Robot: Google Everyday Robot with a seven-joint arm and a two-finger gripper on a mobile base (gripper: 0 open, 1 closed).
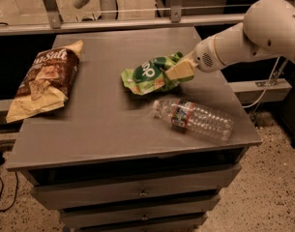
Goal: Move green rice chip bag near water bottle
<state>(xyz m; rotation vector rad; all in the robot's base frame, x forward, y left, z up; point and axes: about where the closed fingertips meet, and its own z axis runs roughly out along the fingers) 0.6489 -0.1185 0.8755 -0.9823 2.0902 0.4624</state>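
The green rice chip bag (149,74) lies crumpled on the grey table top (103,124), right of centre. The gripper (177,70) comes in from the right on a white arm and rests on the bag's right end, its tan fingers (180,70) against the crinkled foil. The water bottle (195,119) lies on its side just in front of and to the right of the bag, cap pointing left, a short gap between them.
A larger brown-and-yellow chip bag (43,83) lies at the table's left edge. A metal rail (113,23) runs along the back. Drawers (137,192) sit below the top. The table's right edge is close behind the bottle.
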